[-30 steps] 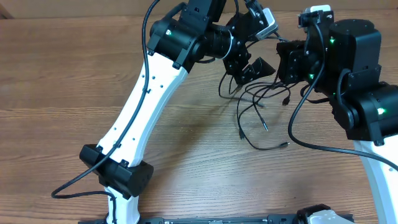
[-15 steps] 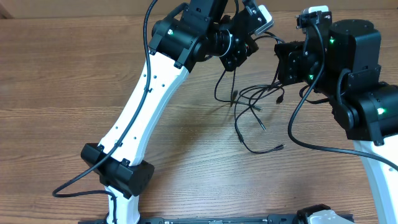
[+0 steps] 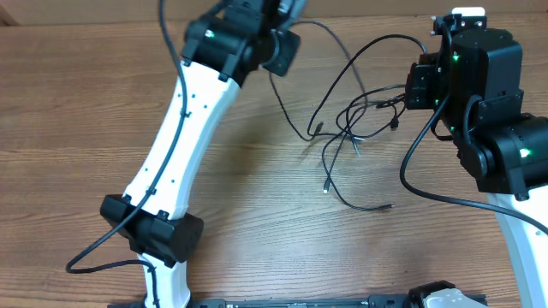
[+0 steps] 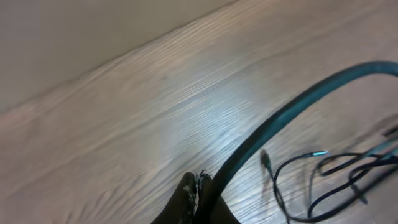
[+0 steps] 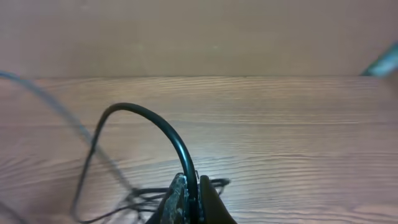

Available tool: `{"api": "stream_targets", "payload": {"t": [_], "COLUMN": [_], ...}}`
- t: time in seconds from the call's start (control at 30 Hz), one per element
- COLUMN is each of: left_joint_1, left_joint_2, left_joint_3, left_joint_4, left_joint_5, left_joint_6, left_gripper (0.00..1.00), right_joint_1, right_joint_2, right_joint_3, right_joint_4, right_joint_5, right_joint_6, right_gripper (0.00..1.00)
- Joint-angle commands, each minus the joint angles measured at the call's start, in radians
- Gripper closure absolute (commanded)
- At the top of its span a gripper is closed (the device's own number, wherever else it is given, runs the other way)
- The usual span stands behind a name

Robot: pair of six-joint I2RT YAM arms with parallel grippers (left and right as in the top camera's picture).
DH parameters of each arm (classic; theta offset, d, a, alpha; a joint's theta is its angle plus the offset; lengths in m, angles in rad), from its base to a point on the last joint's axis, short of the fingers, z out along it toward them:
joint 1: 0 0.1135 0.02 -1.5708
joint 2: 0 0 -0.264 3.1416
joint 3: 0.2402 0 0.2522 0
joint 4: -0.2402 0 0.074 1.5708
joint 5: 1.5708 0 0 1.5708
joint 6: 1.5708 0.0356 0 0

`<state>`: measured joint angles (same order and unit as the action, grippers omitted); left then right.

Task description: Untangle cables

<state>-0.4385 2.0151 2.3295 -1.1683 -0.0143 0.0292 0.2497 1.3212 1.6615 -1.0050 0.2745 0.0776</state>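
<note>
Several thin black cables (image 3: 349,128) with small plug ends, loosely tangled on wooden table (image 3: 86,111), right of centre between arms. Strands cross in knot mid-bundle; two loose ends trail toward near edge. Left gripper (image 4: 198,194) clenched on one strand, which runs in long arc to tangle. Right gripper (image 5: 189,199) clenched on another, looping up from fingertips.

A brown wood-grain table (image 3: 86,128) spans the view.
</note>
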Motion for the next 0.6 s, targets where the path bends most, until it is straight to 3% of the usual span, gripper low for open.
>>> {"api": "stream_targets", "payload": {"t": [0.0, 0.13, 0.23, 0.37, 0.57], "left_joint_1": [0.040, 0.085, 0.140, 0.217, 0.376], "left_joint_2": [0.012, 0.012, 0.012, 0.007, -0.044], "left_joint_3": [-0.003, -0.003, -0.003, -0.003, -0.003], "left_joint_4": [-0.034, -0.090, -0.150, -0.192, -0.190], "left_joint_5": [-0.044, -0.127, -0.266, -0.353, -0.352], "left_joint_6": [-0.071, -0.114, -0.196, -0.259, -0.369], "left_gripper": [0.96, 0.96, 0.96, 0.96, 0.96], "right_joint_1": [-0.007, -0.062, -0.162, -0.304, -0.541], "right_joint_2": [-0.023, -0.023, -0.023, -0.023, -0.023], "right_joint_3": [0.014, 0.014, 0.014, 0.014, 0.014], "right_joint_4": [0.007, 0.007, 0.007, 0.008, 0.011], "right_joint_5": [0.238, 0.515, 0.607, 0.583, 0.376], "right_joint_6": [0.000, 0.029, 0.029, 0.031, 0.083], "right_gripper": [0.96, 0.96, 0.96, 0.96, 0.96]}}
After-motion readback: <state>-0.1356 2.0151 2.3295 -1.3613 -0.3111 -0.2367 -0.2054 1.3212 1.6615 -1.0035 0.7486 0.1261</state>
